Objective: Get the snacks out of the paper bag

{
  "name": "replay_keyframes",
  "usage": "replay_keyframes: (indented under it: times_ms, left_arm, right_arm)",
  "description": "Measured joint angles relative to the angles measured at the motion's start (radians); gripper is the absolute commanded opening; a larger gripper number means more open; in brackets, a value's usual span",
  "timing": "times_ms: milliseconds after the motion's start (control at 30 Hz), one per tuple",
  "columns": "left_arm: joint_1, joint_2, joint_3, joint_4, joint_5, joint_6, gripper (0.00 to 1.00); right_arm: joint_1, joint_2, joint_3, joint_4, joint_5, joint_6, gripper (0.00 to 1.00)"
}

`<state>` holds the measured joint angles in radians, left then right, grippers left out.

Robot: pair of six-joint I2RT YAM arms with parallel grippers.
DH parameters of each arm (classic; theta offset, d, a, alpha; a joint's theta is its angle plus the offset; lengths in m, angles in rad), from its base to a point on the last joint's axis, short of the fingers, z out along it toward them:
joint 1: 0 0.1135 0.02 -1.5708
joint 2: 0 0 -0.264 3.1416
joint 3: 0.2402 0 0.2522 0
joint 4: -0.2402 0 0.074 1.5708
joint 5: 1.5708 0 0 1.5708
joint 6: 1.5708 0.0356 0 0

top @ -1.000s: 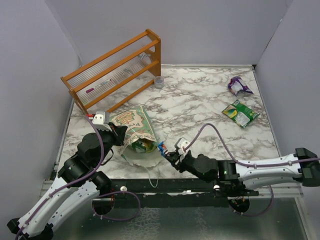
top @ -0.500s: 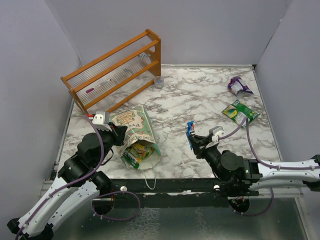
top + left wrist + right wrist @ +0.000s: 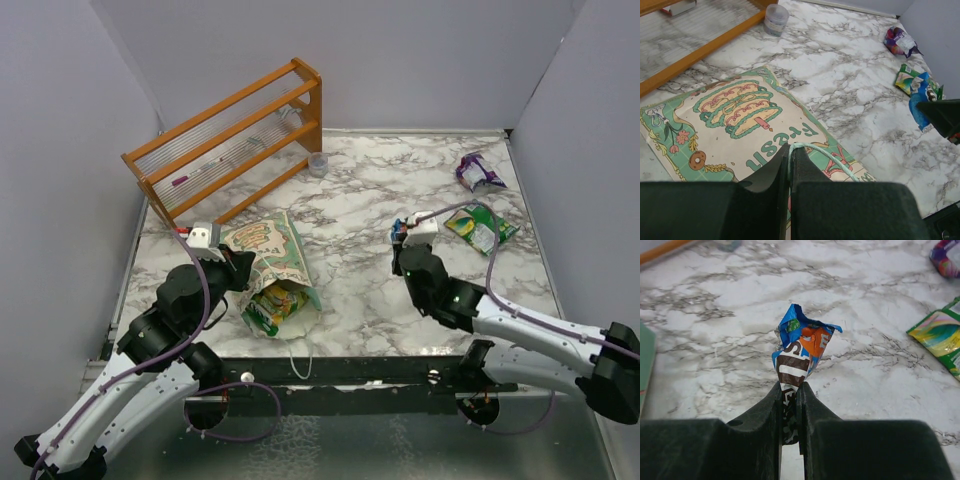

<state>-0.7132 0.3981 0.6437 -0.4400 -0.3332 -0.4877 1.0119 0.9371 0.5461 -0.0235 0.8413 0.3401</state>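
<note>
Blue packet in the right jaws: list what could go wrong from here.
1. The right jaws pinch the blue packet only by its lower end; it might slip out mid-carry.
2. The green packet lies close ahead; a careless drop could land on it.
3. The left jaws seem shut on just the thin handle of the paper bag; if that slips, the bag and the packets inside may shift.
</note>
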Motion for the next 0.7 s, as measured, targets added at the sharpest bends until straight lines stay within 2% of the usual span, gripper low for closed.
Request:
replay_keyframes:
  times_ms: [200, 400, 533, 700]
  left_arm:
    - [0.000, 0.000, 0.000, 0.000, 0.000, 0.000, 0.00]
    - [0.000, -0.005, 0.000, 0.000, 0.000, 0.000, 0.00]
    - [0.000, -0.014, 0.000, 0.000, 0.000, 0.000, 0.00]
    - [0.000, -0.015, 0.000, 0.000, 0.003, 0.000, 0.00]
  right_arm:
    - [-0.304, 0.139, 0.051, -0.054, -0.215, 0.114, 0.09]
    - [-0.682, 0.138, 0.008, -0.065, -0.390, 0.245, 0.09]
    - [-0.910, 0.050, -0.109, -0.081, -0.424, 0.350, 0.09]
    - [-1.015, -0.043, -0.195, -0.177, -0.363, 0.500, 0.09]
